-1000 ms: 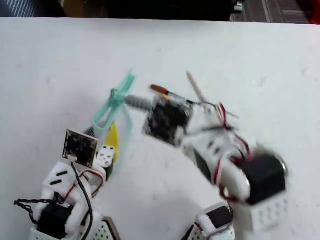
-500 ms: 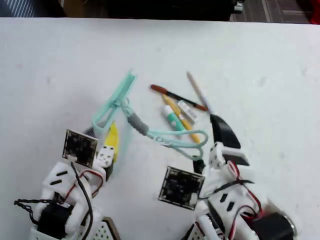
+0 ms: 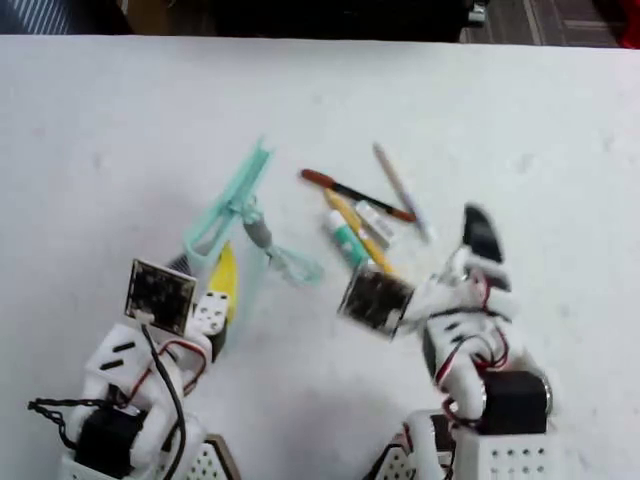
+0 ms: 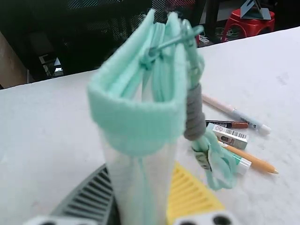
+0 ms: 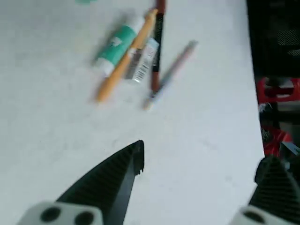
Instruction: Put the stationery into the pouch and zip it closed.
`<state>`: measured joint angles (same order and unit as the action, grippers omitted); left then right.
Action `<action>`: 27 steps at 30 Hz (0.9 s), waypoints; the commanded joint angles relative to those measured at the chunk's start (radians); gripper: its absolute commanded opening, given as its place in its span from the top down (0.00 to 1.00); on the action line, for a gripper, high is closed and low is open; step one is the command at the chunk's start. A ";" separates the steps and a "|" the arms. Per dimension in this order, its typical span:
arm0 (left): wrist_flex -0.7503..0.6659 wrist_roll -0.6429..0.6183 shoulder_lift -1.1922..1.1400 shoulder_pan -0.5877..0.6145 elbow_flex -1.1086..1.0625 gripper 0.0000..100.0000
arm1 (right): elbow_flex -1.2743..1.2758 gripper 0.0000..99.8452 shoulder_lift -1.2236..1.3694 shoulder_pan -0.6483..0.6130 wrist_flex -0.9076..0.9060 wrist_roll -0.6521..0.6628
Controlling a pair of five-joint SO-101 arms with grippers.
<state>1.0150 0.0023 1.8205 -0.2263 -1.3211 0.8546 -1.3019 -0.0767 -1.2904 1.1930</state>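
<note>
Your left hand (image 3: 205, 270) is clamped on the mint pouch (image 3: 232, 195). The stationery (image 3: 365, 215) lies loose on the white counter (image 3: 120, 110), just right of the pouch. Your right hand (image 5: 201, 164), spread wide and empty, has swung to the right of the stationery, and the pouch's strap (image 3: 290, 262) has drawn back. A red stool (image 4: 246, 23) stands past the counter's far edge.

White table (image 3: 120, 110) bears orange pencil (image 3: 352, 222), red pen (image 3: 355, 193), pale pen (image 3: 400, 190), glue stick (image 3: 347, 241), eraser (image 3: 374, 222).
</note>
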 commanded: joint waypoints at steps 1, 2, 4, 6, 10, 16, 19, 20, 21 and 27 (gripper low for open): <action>0.003 0.011 0.010 -0.008 0.012 0.98 | -0.034 0.64 -0.016 -0.041 0.096 -0.193; 0.003 0.009 0.010 -0.008 0.012 0.98 | -0.064 0.64 -0.010 -0.076 0.097 -0.255; 0.003 0.009 0.010 -0.008 0.011 0.98 | -0.152 0.64 -0.007 -0.150 0.101 -0.404; 0.003 0.008 0.010 -0.008 0.009 0.98 | -0.261 0.64 -0.007 -0.228 0.099 -0.574; 0.003 0.008 0.010 -0.008 0.009 0.98 | -0.417 0.73 0.047 -0.449 0.099 -0.836; 0.003 0.008 0.010 -0.008 0.009 0.98 | -0.440 0.79 0.291 -0.674 0.131 -0.855; 0.003 0.008 0.010 -0.008 0.009 0.98 | -0.443 0.73 0.387 -0.671 0.156 -0.861; 0.003 0.008 0.010 -0.008 0.009 0.98 | -0.443 0.72 0.406 -0.674 0.156 -0.862; 0.003 0.008 0.010 -0.008 0.009 0.98 | -0.442 0.70 0.423 -0.677 0.170 -0.862; 0.003 0.009 0.010 -0.008 0.009 0.98 | -0.437 0.69 0.506 -0.719 0.251 -0.861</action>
<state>1.0150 0.0023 1.8205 -0.2263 -1.3211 0.4542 -0.8232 -0.7672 -1.0817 0.3383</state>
